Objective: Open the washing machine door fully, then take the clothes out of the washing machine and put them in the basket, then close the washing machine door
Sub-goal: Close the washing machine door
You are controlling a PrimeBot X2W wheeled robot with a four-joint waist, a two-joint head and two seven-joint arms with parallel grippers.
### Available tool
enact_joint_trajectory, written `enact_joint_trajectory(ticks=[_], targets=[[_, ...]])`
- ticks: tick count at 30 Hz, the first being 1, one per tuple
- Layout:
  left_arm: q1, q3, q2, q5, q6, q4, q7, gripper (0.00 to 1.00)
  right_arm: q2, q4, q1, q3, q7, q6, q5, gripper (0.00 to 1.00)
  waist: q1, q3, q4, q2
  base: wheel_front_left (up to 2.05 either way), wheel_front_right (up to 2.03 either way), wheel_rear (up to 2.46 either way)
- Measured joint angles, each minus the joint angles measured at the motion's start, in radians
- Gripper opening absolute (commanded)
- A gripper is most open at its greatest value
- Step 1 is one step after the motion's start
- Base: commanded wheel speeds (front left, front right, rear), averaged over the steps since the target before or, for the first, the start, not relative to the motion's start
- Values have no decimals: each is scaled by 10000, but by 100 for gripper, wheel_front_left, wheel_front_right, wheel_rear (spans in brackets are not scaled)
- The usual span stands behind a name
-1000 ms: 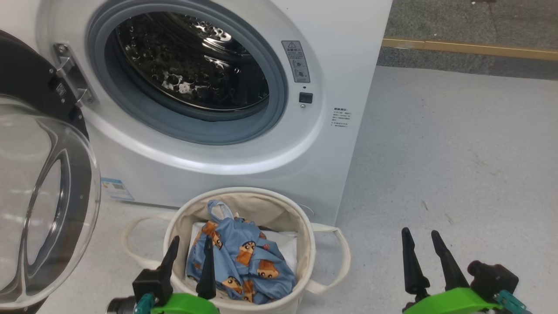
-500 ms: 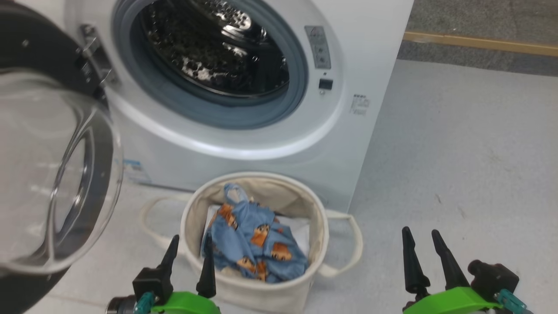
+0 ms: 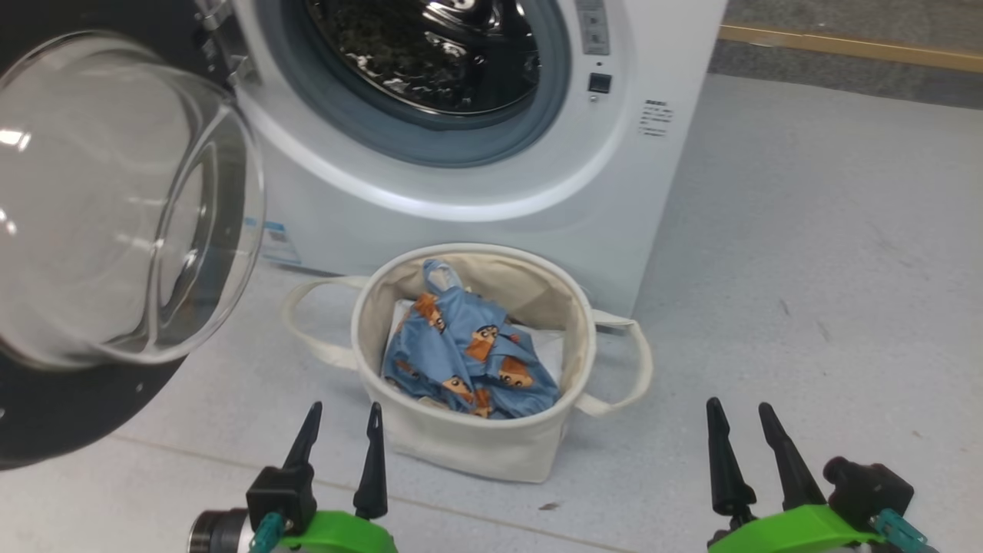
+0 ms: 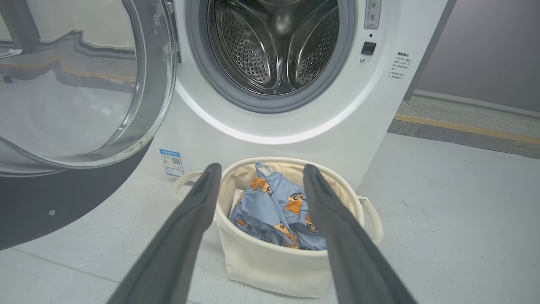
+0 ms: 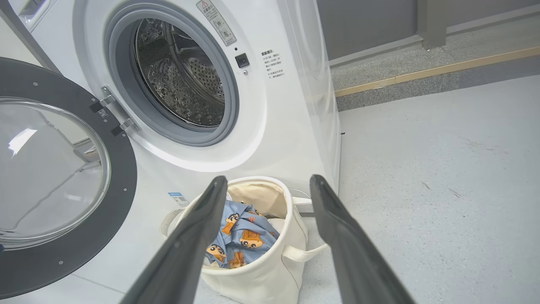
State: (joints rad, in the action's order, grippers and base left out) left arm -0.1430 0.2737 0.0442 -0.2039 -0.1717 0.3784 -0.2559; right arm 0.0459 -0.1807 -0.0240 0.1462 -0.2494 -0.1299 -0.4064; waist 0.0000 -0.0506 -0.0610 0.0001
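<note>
I see left tool (image 3: 345, 407) and right tool (image 3: 739, 405) parted, empty; clothes (image 3: 465, 349) in basket (image 3: 476, 449) just ahead of left tool.

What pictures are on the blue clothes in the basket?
The clothes are light blue with orange-brown cartoon faces, clearest in the left wrist view.

basket (image 3: 491, 453): set on floor (image 3: 806, 269), just before washing machine (image 3: 461, 207)
clothes (image 3: 468, 353): laid in basket, over sheet (image 3: 550, 347)
washing machine door (image 3: 61, 415): swung open, left of basket
</note>
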Motion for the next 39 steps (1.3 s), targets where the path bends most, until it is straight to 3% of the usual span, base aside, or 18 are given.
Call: enact_joint_trajectory(ticks=[10, 28, 33, 39], targets=[[-95, 4, 2, 102, -42, -412, 0, 100, -2, 339, 54, 176, 0, 0, 0, 100, 0, -103, -898, 0, -17, 17, 0], [267, 272, 4, 102, -272, -1183, 0, 100, -2, 500, 46, 1394, 0, 0, -73, 100, 0, 136, -4007, 0, 0, 0, 0], [409, 268, 8, 169, -324, -1143, 0, 100, -2, 504, 26, 1448, 0, 0, -75, 100, 0, 266, -4409, 0, 0, 0, 0], [430, 207, 12, 157, -393, -999, 0, 100, -17, 541, -23, 2217, 0, 0, -27, 100, 0, 412, -4551, 0, 0, 0, 0]])
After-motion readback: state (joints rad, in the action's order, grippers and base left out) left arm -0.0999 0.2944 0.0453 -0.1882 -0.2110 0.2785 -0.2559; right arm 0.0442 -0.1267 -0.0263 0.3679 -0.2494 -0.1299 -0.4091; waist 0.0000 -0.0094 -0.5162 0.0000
